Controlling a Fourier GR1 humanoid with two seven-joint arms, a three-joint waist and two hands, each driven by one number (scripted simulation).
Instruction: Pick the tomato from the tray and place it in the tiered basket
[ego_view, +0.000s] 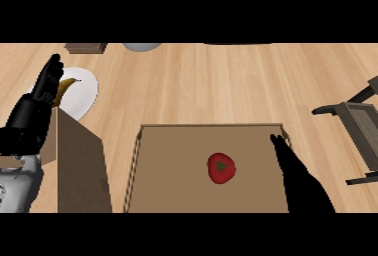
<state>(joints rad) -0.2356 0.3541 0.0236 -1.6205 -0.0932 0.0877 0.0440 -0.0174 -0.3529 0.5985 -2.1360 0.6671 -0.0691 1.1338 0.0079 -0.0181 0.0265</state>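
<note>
On the counter (221, 80), inside the tray (170, 150): one tomato (221, 168), right of centre, stalk scar up. We judge it light, smooth, easily bruised, best cupped round its sides. Our right hand (299, 175) lies just beside it to the right, fingers straight, holding nothing. Our left hand (37, 107) rests open at the left edge. Tiered basket (354, 130): far right.

A tomato (221, 168) lies in the tray (170, 165) on the tabletop (214, 85). The right hand (295, 172) stretches straight-fingered along the tray's right wall, apart from the tomato. The left hand (40, 95) rests open far left of the tray, over a plate (83, 92). The basket (358, 125) stands right of the tray.
</note>
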